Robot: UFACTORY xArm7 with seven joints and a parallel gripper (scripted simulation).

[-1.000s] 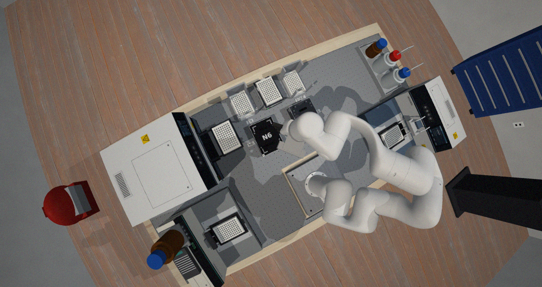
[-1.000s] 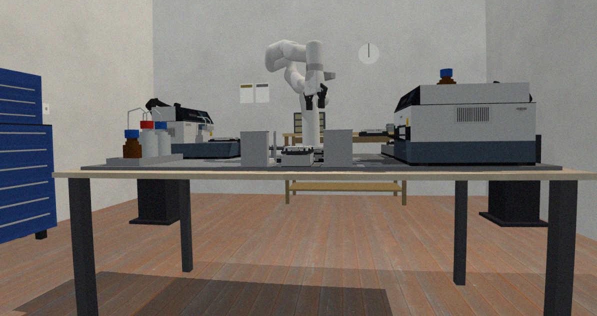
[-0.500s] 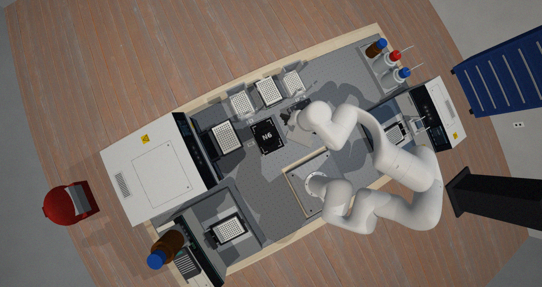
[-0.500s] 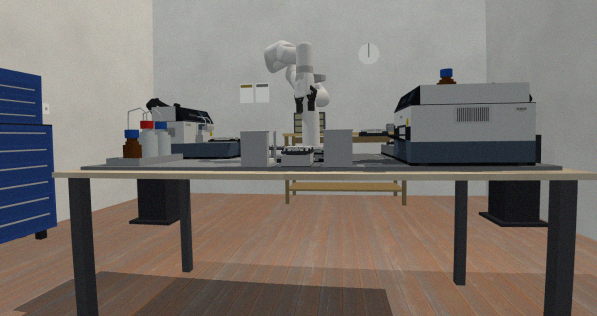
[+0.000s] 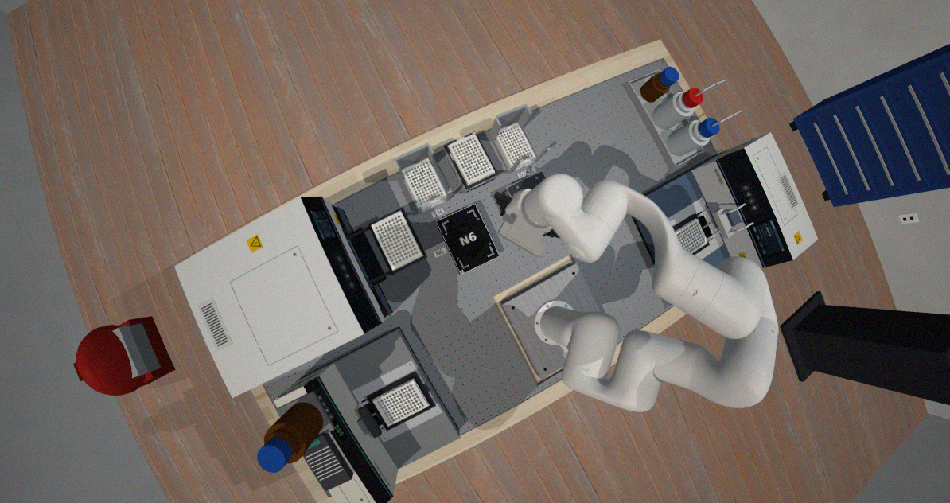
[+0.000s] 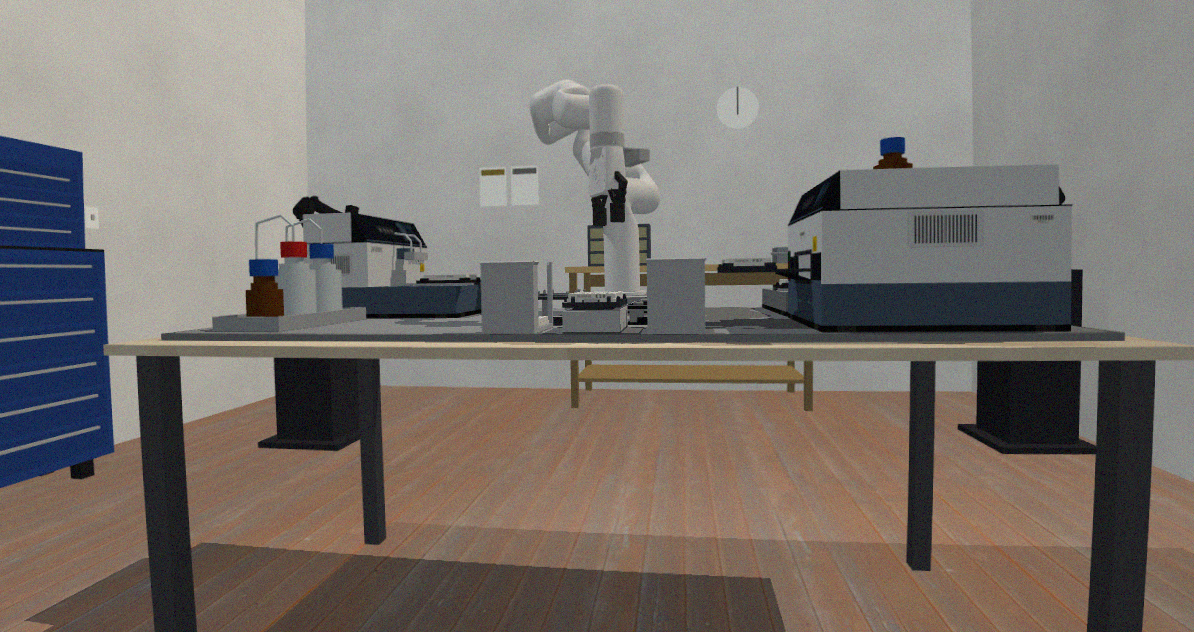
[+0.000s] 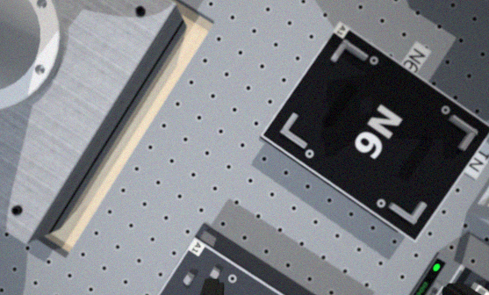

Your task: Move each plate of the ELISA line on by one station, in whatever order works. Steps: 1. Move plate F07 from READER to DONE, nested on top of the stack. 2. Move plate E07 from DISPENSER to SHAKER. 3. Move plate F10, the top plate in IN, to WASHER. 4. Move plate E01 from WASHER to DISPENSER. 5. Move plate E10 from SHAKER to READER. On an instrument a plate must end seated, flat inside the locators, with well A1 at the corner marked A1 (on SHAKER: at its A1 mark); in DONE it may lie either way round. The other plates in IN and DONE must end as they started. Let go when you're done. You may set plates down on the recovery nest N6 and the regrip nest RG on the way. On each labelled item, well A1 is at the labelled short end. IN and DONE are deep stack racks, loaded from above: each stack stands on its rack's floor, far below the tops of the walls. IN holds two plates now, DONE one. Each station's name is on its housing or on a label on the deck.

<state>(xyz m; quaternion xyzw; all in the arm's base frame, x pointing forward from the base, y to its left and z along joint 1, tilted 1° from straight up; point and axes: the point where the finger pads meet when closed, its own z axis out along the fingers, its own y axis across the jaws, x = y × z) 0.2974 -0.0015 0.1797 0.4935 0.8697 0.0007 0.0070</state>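
Observation:
My gripper is open and empty. It hangs high above the deck between the black N6 nest and the RG nest, and its fingertips do not show clearly in the wrist view. White well plates sit on the big white instrument's tray, on the front-left instrument and on the right instrument. At the back edge, a plate sits on the low station between two racks. The rack by the IN label and the other rack each show a plate inside. I cannot read the plate labels.
The arm's base plate stands raised on the deck near N6. A bottle tray is at one deck corner. A brown bottle stands by the front-left instrument. The two racks rise above the deck.

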